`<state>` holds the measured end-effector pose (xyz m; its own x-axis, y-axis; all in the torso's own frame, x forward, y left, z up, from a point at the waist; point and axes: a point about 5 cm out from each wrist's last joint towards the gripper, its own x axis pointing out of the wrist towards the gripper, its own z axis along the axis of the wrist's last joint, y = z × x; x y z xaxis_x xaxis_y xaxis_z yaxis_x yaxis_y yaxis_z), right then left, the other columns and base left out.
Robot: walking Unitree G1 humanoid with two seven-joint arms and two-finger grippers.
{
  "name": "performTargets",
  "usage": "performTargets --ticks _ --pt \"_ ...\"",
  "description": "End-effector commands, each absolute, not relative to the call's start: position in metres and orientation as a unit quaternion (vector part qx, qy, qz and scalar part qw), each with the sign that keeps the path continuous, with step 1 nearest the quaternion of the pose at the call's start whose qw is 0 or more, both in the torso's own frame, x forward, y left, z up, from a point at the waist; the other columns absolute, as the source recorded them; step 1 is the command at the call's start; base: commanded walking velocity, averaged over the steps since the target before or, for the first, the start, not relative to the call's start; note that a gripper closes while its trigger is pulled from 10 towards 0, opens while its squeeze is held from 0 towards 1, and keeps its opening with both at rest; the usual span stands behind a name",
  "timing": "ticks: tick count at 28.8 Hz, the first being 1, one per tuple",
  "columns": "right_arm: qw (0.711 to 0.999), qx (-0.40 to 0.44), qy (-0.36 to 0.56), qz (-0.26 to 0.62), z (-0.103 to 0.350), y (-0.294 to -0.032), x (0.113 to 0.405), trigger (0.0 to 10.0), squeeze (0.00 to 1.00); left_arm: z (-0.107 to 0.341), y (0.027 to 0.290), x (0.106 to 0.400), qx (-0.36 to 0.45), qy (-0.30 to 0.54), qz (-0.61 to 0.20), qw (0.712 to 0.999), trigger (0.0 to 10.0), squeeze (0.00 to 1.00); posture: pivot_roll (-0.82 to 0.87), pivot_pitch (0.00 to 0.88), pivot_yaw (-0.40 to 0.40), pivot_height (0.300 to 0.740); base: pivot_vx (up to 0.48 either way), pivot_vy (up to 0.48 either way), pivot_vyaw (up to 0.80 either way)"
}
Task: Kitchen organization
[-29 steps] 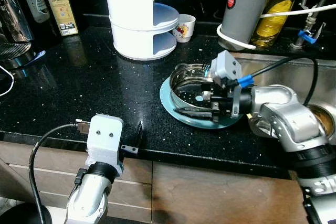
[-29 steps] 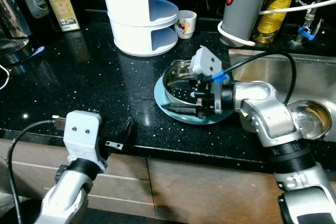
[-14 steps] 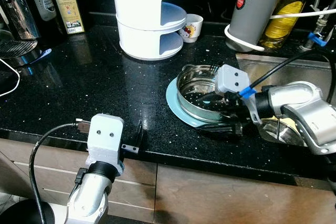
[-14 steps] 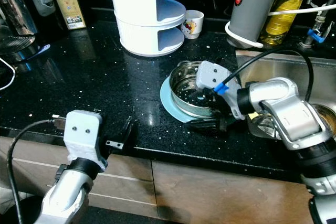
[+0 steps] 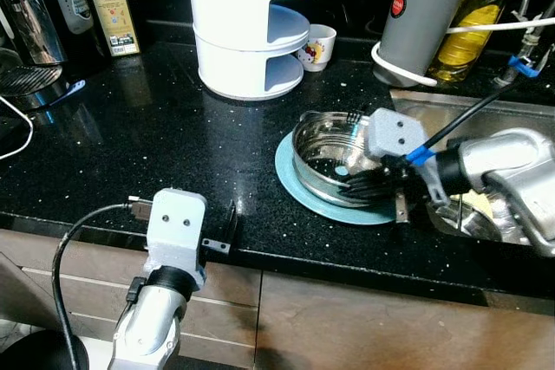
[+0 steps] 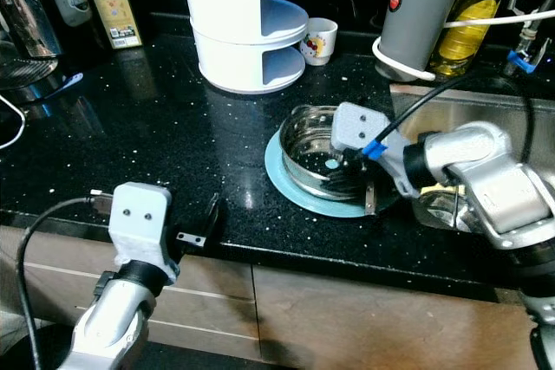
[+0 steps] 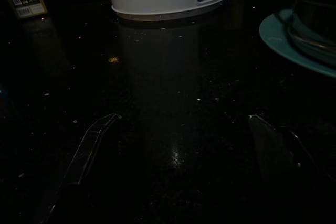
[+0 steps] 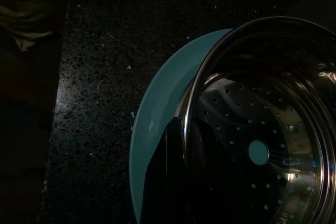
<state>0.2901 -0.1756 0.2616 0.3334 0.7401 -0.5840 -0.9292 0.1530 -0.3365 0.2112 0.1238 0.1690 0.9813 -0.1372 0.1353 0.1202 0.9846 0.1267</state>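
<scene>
Stainless steel, perforated and shiny, the steamer basket sits on a teal plate right of centre in the head views, on the black speckled counter. The right hand reaches in from the right edge of the frame, its fingers straddling the basket's near rim: in the right wrist view one black finger lies outside the wall over the plate, the other inside the bowl, so the hand pinches the steamer basket's rim.

At the lower left, the left hand rests at the counter's front edge, well apart from the plate; in its wrist view the two fingers are spread wide over bare counter.

Behind the plate stands a white tiered rack, with a small patterned cup just beside it. A grey cylinder and a bottle of yellow oil stand at the upper right, near the steel sink. A yellow box stands at the upper left.
</scene>
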Motion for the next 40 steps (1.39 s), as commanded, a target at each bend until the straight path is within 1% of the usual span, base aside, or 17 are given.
performTargets --ticks 1,5,8,11,15,16,20,23,25,26,28,30,33,34,38,39,40 --pt "0.734 -0.329 0.154 0.574 0.257 -0.175 0.287 0.0 0.00 0.167 0.124 0.212 0.064 -0.072 -0.065 0.993 10.0 0.00 0.09 0.000 -0.052 0.740 0.000 0.000 0.00" --pt "0.738 -0.309 0.130 0.586 0.262 -0.171 0.286 0.0 0.00 0.167 0.124 0.212 0.064 -0.072 -0.065 0.993 10.0 0.00 0.09 0.000 -0.051 0.740 0.000 0.000 0.00" --pt "0.744 -0.258 0.086 0.610 0.274 -0.167 0.283 0.0 0.00 0.167 0.124 0.212 0.064 -0.073 -0.067 0.993 10.0 0.00 0.09 0.000 -0.050 0.740 0.000 0.000 0.00" --pt "0.743 -0.244 0.071 0.619 0.277 -0.166 0.282 0.0 0.00 0.167 0.124 0.212 0.064 -0.073 -0.067 0.993 10.0 0.00 0.09 0.000 -0.050 0.740 0.000 0.000 0.00" --pt "0.740 -0.207 0.031 0.639 0.286 -0.163 0.278 0.0 0.00 0.167 0.124 0.211 0.063 -0.072 -0.067 0.993 10.0 0.00 0.09 0.000 -0.048 0.740 0.000 0.000 0.00" --pt "0.738 -0.186 0.009 0.649 0.291 -0.163 0.277 0.0 0.00 0.166 0.124 0.211 0.063 -0.071 -0.067 0.993 10.0 0.00 0.09 0.000 -0.048 0.740 0.000 0.000 0.00" --pt "0.738 -0.173 -0.003 0.652 0.293 -0.163 0.276 0.0 0.00 0.166 0.123 0.211 0.063 -0.071 -0.067 0.993 10.0 0.00 0.09 0.000 -0.048 0.740 0.000 0.000 0.00" --pt "0.743 -0.147 -0.028 0.652 0.296 -0.165 0.278 0.0 0.00 0.166 0.123 0.210 0.062 -0.069 -0.068 0.993 10.0 0.00 0.09 0.000 -0.047 0.740 0.000 0.000 0.00" --pt "0.754 -0.135 -0.053 0.641 0.300 -0.166 0.281 0.0 0.00 0.166 0.123 0.210 0.062 -0.069 -0.068 0.993 10.0 0.00 0.09 0.000 -0.047 0.740 0.000 0.000 0.00" --pt "0.754 -0.135 -0.053 0.641 0.300 -0.166 0.281 0.0 0.00 0.166 0.123 0.210 0.062 -0.069 -0.068 0.993 10.0 0.00 0.09 0.000 -0.047 0.740 0.000 0.000 0.00" --pt "0.769 -0.120 -0.091 0.621 0.308 -0.166 0.286 0.0 0.00 0.166 0.123 0.210 0.063 -0.070 -0.067 0.993 10.0 0.00 0.09 0.000 -0.044 0.740 0.000 0.000 0.00" --pt "0.786 -0.084 -0.134 0.598 0.320 -0.168 0.292 0.0 0.00 0.168 0.123 0.211 0.063 -0.073 -0.067 0.993 10.0 0.00 0.09 0.000 -0.043 0.740 0.000 0.000 0.00" --pt "0.791 -0.068 -0.149 0.590 0.323 -0.168 0.294 0.0 0.00 0.169 0.123 0.212 0.062 -0.076 -0.066 0.993 10.0 0.00 0.09 0.000 -0.043 0.740 0.000 0.000 0.00" --pt "0.798 -0.031 -0.176 0.575 0.329 -0.173 0.296 0.0 0.00 0.172 0.123 0.213 0.064 -0.084 -0.070 0.992 10.0 0.00 0.09 0.000 -0.041 0.740 0.000 0.000 0.00" --pt "0.807 -0.005 -0.190 0.559 0.332 -0.179 0.298 0.0 0.00 0.176 0.122 0.214 0.063 -0.091 -0.073 0.991 10.0 0.00 0.09 0.000 -0.039 0.740 0.000 0.000 0.00" --pt "0.812 0.002 -0.195 0.550 0.333 -0.181 0.299 0.0 0.00 0.177 0.122 0.215 0.059 -0.095 -0.075 0.991 10.0 0.00 0.09 0.000 -0.037 0.740 0.000 0.000 0.00" --pt "0.825 0.007 -0.192 0.532 0.332 -0.186 0.303 0.0 0.00 0.182 0.119 0.216 0.045 -0.105 -0.088 0.990 10.0 0.00 0.09 0.000 -0.034 0.740 0.000 0.000 0.00"
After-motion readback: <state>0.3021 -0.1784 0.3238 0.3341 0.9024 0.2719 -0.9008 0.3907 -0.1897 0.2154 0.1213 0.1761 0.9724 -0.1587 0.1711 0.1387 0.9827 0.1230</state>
